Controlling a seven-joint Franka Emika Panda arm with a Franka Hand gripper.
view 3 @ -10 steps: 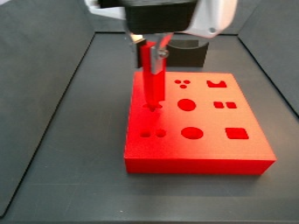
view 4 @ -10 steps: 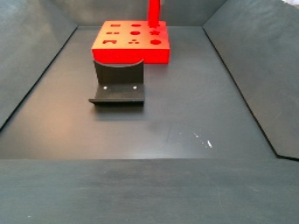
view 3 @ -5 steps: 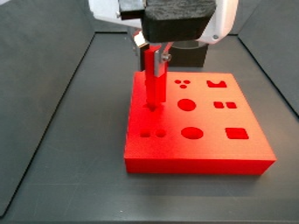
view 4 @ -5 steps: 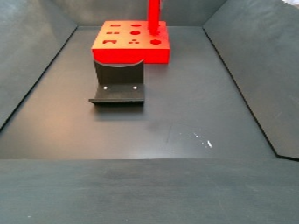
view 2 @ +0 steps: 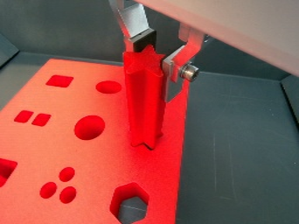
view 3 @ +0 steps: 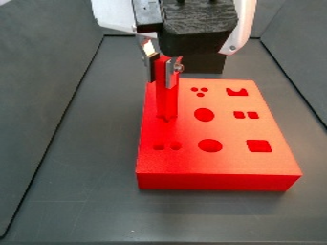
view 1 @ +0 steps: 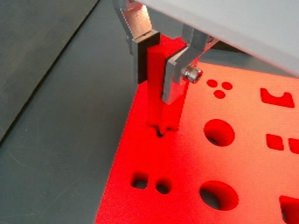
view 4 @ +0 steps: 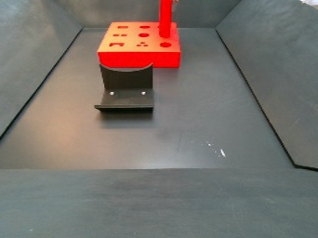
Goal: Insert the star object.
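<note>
Fixture point(view 4: 125, 93) sits in front of the red block point(view 4: 140, 46) on the table point(view 4: 187, 130); star object point(view 3: 165, 94) is held upright at the mouth of the block's hole, tool point(view 3: 161, 59) seemingly clamped on its top.

The star object point(view 2: 143, 101) looks like smooth, bright red plastic with a slight sheen, like the red block point(view 3: 230, 144) under it. The gripper point(view 1: 162, 63), above the block, has flat silver metal fingers point(view 2: 180, 65) with matt dark pads. The floor point(view 4: 174, 139) is matt dark grey
</note>
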